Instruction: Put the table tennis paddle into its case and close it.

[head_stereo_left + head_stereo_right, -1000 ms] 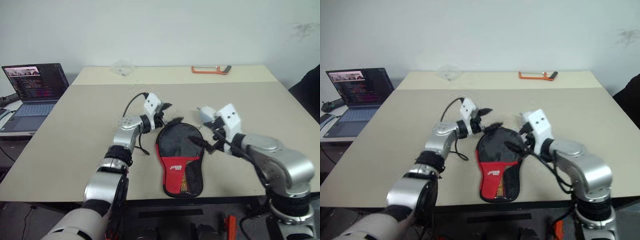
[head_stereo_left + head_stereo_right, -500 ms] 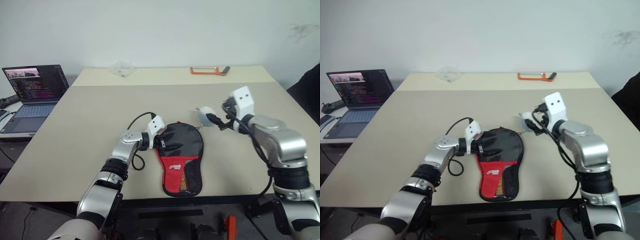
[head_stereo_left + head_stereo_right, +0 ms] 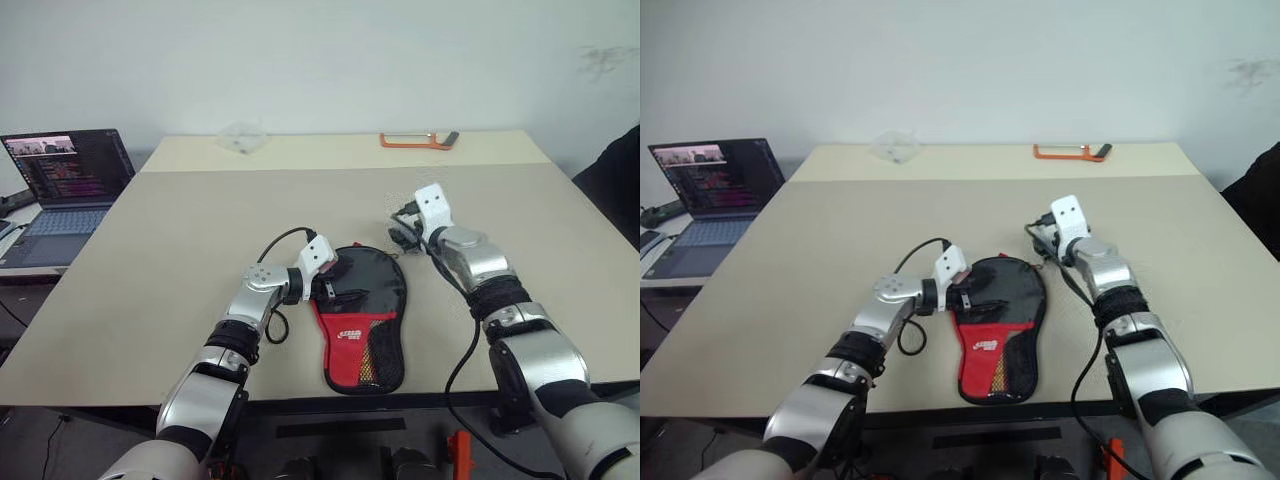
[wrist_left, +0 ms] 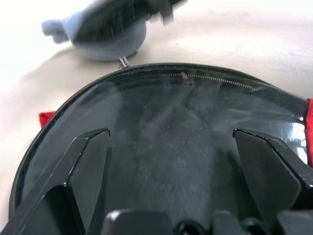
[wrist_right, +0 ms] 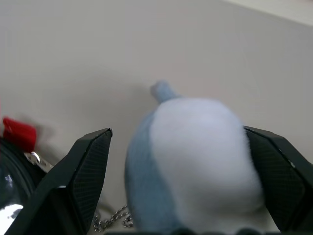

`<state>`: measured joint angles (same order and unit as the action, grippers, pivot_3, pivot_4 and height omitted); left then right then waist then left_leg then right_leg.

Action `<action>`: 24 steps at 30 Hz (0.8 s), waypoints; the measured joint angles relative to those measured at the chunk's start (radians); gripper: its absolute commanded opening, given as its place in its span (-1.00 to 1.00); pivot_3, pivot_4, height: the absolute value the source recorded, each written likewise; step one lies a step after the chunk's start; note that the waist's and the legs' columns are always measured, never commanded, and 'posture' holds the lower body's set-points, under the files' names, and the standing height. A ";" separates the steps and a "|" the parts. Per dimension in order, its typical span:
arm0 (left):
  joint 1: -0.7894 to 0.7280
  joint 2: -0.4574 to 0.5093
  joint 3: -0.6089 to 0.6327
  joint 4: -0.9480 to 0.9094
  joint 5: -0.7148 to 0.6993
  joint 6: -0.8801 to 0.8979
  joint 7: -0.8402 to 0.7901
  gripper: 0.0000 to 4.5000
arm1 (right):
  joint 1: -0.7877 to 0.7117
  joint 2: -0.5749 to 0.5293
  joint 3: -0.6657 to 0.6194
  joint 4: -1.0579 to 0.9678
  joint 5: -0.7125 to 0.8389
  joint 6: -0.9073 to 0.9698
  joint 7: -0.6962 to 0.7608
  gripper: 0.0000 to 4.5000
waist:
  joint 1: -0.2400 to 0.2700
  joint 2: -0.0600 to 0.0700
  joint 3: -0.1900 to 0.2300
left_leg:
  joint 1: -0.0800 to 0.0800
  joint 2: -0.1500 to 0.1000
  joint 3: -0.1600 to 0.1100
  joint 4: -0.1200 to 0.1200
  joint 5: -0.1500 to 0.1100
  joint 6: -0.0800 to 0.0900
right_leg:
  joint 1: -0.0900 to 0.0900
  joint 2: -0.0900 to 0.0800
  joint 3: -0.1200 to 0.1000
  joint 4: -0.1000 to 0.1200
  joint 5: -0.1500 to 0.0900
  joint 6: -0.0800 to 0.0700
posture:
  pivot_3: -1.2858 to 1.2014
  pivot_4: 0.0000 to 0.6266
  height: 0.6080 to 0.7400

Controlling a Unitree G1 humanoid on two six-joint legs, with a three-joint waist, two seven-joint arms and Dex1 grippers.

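Right wrist view: the right hand [image 5: 178,196], fingers spread, straddles the fluffy blue charm [image 5: 195,161] chained at the case's [image 3: 358,315] top edge, probably to pull the zip. The left hand [image 3: 335,283], also spread, rests on the case's black top, steadying it. A second ago the right hand was nearer the case's middle. The paddle presumably lies inside the case.

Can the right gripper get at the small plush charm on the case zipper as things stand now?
Probably yes. The right gripper is open and the plush charm sits between its fingers, on the table beside the case. Nothing blocks it; the left gripper is over the case's black part.
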<state>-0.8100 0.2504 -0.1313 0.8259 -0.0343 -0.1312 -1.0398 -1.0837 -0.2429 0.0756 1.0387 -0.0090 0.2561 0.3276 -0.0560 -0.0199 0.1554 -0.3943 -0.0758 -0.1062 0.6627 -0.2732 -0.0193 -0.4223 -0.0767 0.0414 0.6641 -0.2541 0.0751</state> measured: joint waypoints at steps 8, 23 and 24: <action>0.023 -0.001 -0.013 -0.032 0.003 0.015 0.003 0.97 | -0.044 0.016 -0.016 0.156 -0.055 -0.104 -0.091 0.46 | -0.003 0.000 0.000 | 0.000 0.000 0.000 0.000 0.000 0.000 | 0.000 0.000 0.000 0.001 0.000 0.000 | 0.03 -0.52 1.00; -0.012 -0.028 -0.033 0.106 0.036 -0.117 0.003 0.97 | -0.027 0.025 -0.093 0.083 -0.021 -0.030 -0.104 -0.75 | -0.002 0.004 -0.004 | 0.004 0.000 0.000 0.001 0.000 0.001 | 0.003 0.000 0.000 0.002 0.000 0.000 | 0.03 -0.52 1.00; -0.015 -0.030 -0.033 0.117 0.036 -0.123 0.002 0.97 | -0.010 0.024 -0.093 0.042 -0.016 -0.006 -0.095 -0.76 | -0.001 0.004 -0.005 | 0.004 0.000 0.000 0.001 0.000 0.001 | 0.004 0.000 0.000 0.002 0.000 0.000 | 0.03 -0.52 1.00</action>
<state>-0.8249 0.2202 -0.1644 0.9432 0.0019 -0.2541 -1.0374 -1.0939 -0.2191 -0.0173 1.0808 -0.0255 0.2497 0.2324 -0.0572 -0.0156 0.1502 -0.3903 -0.0759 -0.1066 0.6633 -0.2736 -0.0184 -0.4187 -0.0767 0.0417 0.6660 -0.2541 0.0751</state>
